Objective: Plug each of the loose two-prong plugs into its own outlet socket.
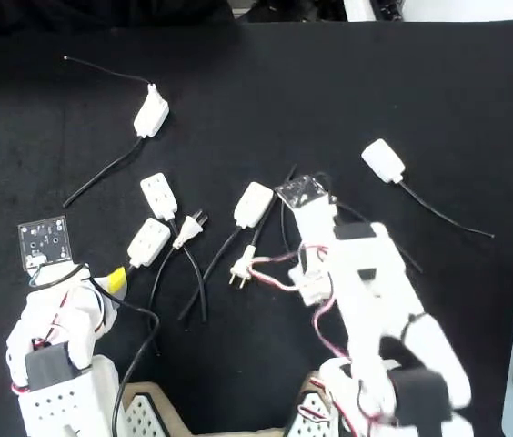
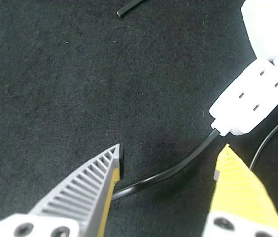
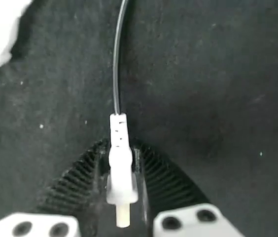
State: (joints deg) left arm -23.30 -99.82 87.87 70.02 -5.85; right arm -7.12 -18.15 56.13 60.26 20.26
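Black cloth covers the table [image 1: 438,82], which is strewn with white sockets and black cords. At the left, the left end effector [image 2: 171,148] has one grey finger and one yellow. They stand apart and empty, straddling a thin black cord [image 2: 173,170] just behind a white rectangular plastic outlet socket [image 2: 252,98]. That placing looks meant to steady the socket for insertion. A loose white two-prong plug [image 1: 188,229] lies just beside that socket. To the right, the right end effector [image 3: 121,145] is clamped on the body of a small white moulded plug [image 3: 121,173]. Its cord leads away from the wrist, and it seems gripped so it can be carried to a socket.
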